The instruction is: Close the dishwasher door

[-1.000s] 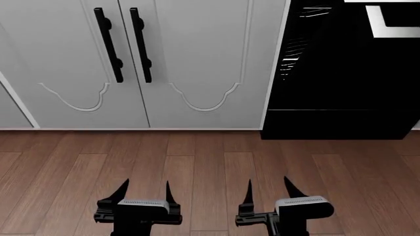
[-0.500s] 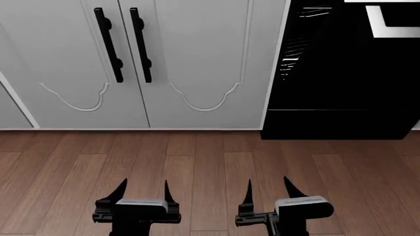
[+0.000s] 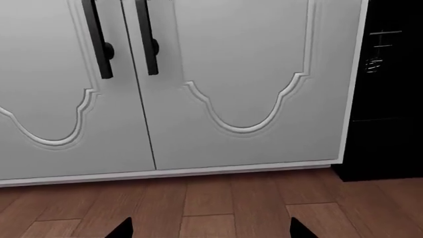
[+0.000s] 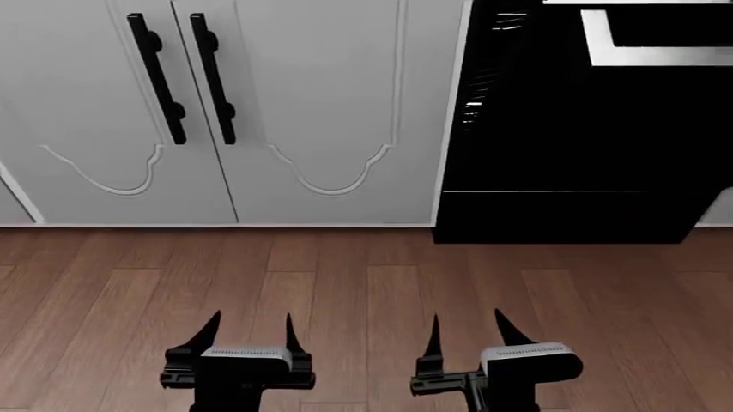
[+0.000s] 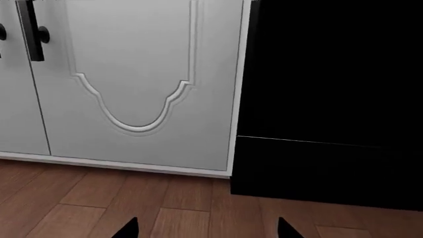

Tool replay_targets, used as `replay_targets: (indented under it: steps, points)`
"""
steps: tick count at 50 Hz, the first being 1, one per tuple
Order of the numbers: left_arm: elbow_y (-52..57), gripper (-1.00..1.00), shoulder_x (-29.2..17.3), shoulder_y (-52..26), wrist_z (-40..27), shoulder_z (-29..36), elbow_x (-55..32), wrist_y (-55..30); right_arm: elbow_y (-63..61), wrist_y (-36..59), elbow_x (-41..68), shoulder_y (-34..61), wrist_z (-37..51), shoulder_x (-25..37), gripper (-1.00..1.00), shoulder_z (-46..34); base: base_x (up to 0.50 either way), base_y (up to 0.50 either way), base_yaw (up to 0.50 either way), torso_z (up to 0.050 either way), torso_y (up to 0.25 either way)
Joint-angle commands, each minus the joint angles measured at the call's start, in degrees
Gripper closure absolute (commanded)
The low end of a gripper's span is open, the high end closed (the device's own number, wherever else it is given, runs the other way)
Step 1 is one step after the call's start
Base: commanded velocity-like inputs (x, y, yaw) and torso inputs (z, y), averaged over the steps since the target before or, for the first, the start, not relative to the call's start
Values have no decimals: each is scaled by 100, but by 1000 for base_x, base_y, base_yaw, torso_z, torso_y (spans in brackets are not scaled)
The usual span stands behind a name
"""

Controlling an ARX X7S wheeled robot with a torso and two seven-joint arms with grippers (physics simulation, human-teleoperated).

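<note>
Dishwasher door (image 4: pixel 596 112) is the big shiny black panel up at about two o'clock in my head view, with a silver-white band (image 4: pixel 653 53) near its top and thin wire racks (image 4: pixel 481 94) glinting along its left edge. A moment ago it sat further to the right, partly cut off by the edge of my view; now it and the grey cabinet doors (image 4: pixel 229 112) with their black bar handles (image 4: pixel 157 77) have all slid to the left together. My two grippers look just the same as before, so I think my body slid a little sideways toward the dishwasher. That is good for the job, because more of the black panel now faces me. My left gripper (image 4: pixel 250 330) is low at seven o'clock and my right gripper (image 4: pixel 468 326) is low at five o'clock, both above the brown wooden floor (image 4: pixel 366 275). Fingers on both are spread apart and hold nothing. Both are well apart from the door, so no pushing has begun. From my right wrist I see the black front (image 5: pixel 330 99) filling one side, beside one grey cabinet door (image 5: pixel 132 74). From my left wrist I see mostly grey cabinet doors (image 3: pixel 231 74) and only a thin strip of the black appliance (image 3: pixel 390 89). I cannot tell how far the door stands open. I guess I must get closer, with my right arm nearest, before I can push it shut.
</note>
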Motion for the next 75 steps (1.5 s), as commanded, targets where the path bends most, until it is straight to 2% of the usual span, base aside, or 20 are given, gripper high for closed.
replay_targets:
  steps: [1, 75]
  points:
    - [19, -100, -13, 6, -35, 25, -15, 16, -5, 5, 26, 3, 20, 24, -100, -18, 0, -328, 0, 0, 0]
    - [-21, -100, -114, -41, -165, 171, -101, 66, 12, -33, 120, 46, 138, 120, -100, -158, 0, -328, 0, 0, 0]
